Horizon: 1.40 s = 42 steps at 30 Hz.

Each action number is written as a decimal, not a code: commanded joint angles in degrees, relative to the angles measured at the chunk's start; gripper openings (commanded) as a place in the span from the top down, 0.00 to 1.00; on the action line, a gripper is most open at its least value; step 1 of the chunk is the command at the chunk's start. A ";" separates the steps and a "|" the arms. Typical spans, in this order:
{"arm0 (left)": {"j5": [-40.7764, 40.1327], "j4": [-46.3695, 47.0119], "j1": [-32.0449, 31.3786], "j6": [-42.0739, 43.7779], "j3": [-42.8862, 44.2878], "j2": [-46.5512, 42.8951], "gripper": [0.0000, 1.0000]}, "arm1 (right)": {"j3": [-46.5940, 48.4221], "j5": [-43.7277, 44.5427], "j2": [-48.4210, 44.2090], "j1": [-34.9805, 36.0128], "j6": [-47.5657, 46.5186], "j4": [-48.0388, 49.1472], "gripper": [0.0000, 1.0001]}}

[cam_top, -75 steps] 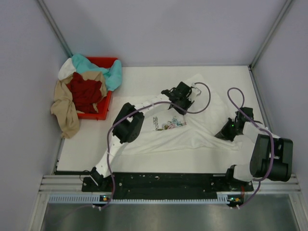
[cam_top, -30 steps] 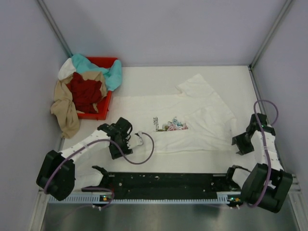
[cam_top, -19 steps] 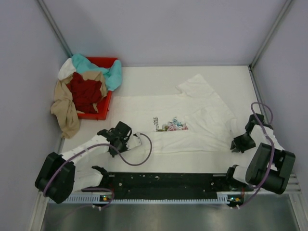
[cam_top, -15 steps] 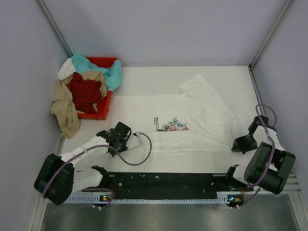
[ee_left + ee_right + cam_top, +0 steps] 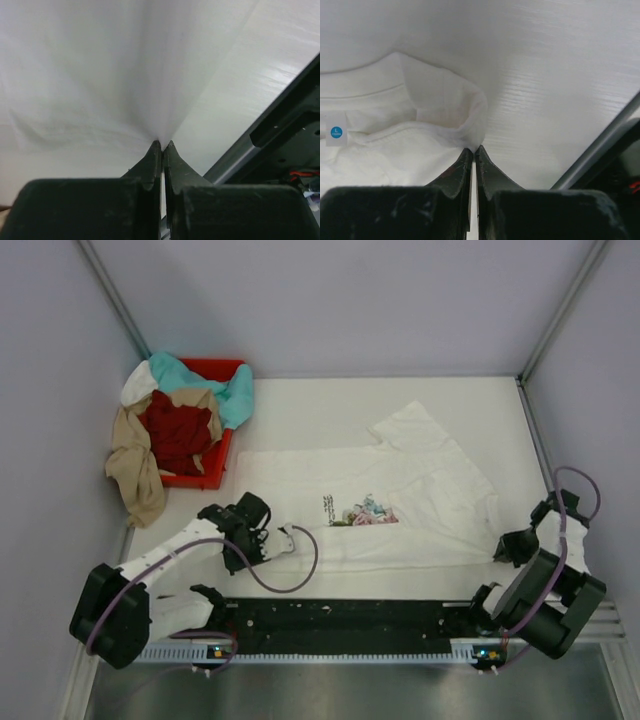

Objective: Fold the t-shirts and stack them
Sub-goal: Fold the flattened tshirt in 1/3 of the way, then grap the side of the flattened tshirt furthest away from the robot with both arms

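The counter (image 5: 300,405) carries a white t-shirt (image 5: 420,490), which lies spread across its middle, mostly flat with some long wrinkles. The shirt reaches from the left tool (image 5: 268,540) at its near left edge to the right tool (image 5: 505,548) at its near right corner. Both tools are clenched on the cloth. In the left wrist view the fingers (image 5: 150,162) are pressed together on a thin edge, and the fabric fans out tight from them. In the right wrist view the fingers (image 5: 462,167) pinch a fold at the neck opening. Other t-shirts (image 5: 178,430) are heaped in the red bin (image 5: 215,475) at far left. A coloured print (image 5: 365,512) faces up. A small label (image 5: 336,131) shows inside the collar.
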 commanded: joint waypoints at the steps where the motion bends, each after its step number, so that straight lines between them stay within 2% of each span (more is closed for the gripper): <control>1: 2.71 -11.26 0.16 4.05 5.05 -1.40 1.00 | 5.28 8.34 -5.57 -1.04 2.73 -7.33 1.00; 11: 2.11 -17.86 -2.30 6.95 7.52 1.06 1.00 | 8.19 12.49 -11.73 -1.48 4.41 -15.16 1.00; 12: 2.45 -18.65 -2.56 6.87 7.87 1.23 0.95 | 8.28 12.75 -11.91 -1.56 4.50 -15.42 1.00; 13: 2.72 -19.70 -2.82 6.86 8.31 1.32 0.82 | 8.36 12.84 -12.34 -1.56 4.67 -15.69 1.00; 14: 2.98 -20.49 -2.83 6.95 8.92 1.41 0.68 | 8.54 12.49 -12.52 -1.56 4.59 -15.78 0.93; 15: 3.16 -21.37 -2.91 7.30 9.37 1.50 0.64 | 8.80 12.05 -12.78 -1.56 4.32 -15.78 0.64; 17: 1.85 -21.73 -2.92 8.18 10.94 1.32 0.56 | 10.81 11.00 -13.05 -1.56 3.10 -15.52 0.29; 19: -0.34 -20.85 -2.57 8.53 13.48 2.02 0.45 | 15.37 9.16 -13.58 -1.56 1.69 -14.38 0.17; 20: -0.96 -20.07 -2.30 8.45 15.24 2.63 0.43 | 17.31 7.41 -13.66 -1.48 0.73 -13.07 0.15; 23: -3.08 -15.68 1.46 8.18 22.96 5.88 0.37 | 23.11 1.08 -12.53 0.88 -3.05 -7.28 0.13; 24: -2.73 -14.36 3.48 8.01 26.12 7.46 0.36 | 24.70 -1.90 -12.09 2.55 -4.80 -4.29 0.09; 25: -1.86 -13.04 6.02 7.83 29.11 9.65 0.35 | 25.84 -2.88 -11.47 5.52 -6.30 -0.52 0.06; 29: 1.40 -10.92 14.82 2.93 44.40 21.24 0.36 | 33.48 -0.17 -5.34 19.42 -14.46 11.79 0.05; 32: 5.43 -10.40 18.52 -0.07 55.31 29.95 0.38 | 42.08 -4.56 5.72 24.61 -21.06 15.25 0.05; 35: 6.32 -9.16 20.63 -1.66 62.78 37.94 0.37 | 55.26 -5.97 19.52 28.48 -27.91 13.23 0.12; 38: 5.19 -9.07 21.87 -4.20 68.77 45.95 0.37 | 65.29 -6.93 32.52 30.95 -31.70 11.47 0.19; 42: 4.57 -9.16 24.50 -8.42 75.19 53.95 0.37 | 80.75 -5.89 50.53 33.67 -33.38 7.00 0.21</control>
